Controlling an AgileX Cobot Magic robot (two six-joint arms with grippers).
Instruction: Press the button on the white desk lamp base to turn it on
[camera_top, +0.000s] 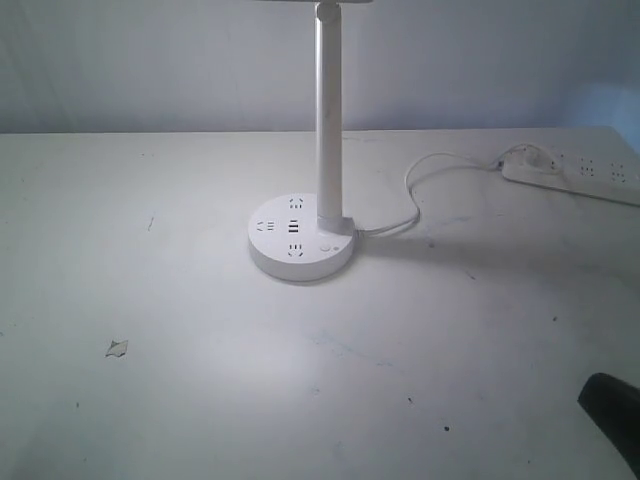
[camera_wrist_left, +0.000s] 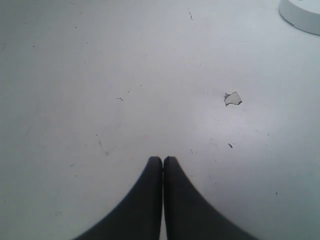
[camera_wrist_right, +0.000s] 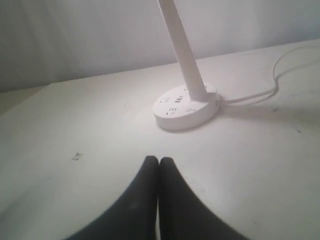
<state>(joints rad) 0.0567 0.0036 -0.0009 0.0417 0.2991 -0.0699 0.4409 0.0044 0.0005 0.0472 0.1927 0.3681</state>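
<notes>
Exterior view: round white plastic desk lamp base (camera_top: 300, 245) sits on the flat white table (camera_top: 200, 380), just off frame centre toward 12 o'clock. On the disc top, dark socket holes sit at 12, 9 and 6 o'clock, with a dark USB slot in the middle. The tall slim white post (camera_top: 328, 120) rises upright from the disc's 2 o'clock edge and runs out of the frame top. The small round white button (camera_top: 326, 243) is at about 4 o'clock on the disc, just beside the post foot, with nothing touching it.

A thin white cable (camera_top: 415, 190) leaves the base at 3 o'clock, loops up and reaches the long white power strip (camera_top: 580, 175) at 2 o'clock of the frame. A small pale torn scrap (camera_top: 117, 348) lies on the table at 8 o'clock, well apart from the base.

Right gripper (camera_top: 612, 415): only a black tip shows at the 4 o'clock corner, well apart from the base. Right wrist view: right gripper (camera_wrist_right: 158, 160) has its black fingers pressed together with nothing between them, and base (camera_wrist_right: 185, 115) and button (camera_wrist_right: 188, 109) are ahead of it, apart.

Left wrist view: left gripper (camera_wrist_left: 162, 160) has its fingers also pressed together and empty, above bare table. The scrap (camera_wrist_left: 233, 98) is near it, and a base edge (camera_wrist_left: 302, 15) shows at the frame corner. Left gripper is not seen in exterior view.
</notes>
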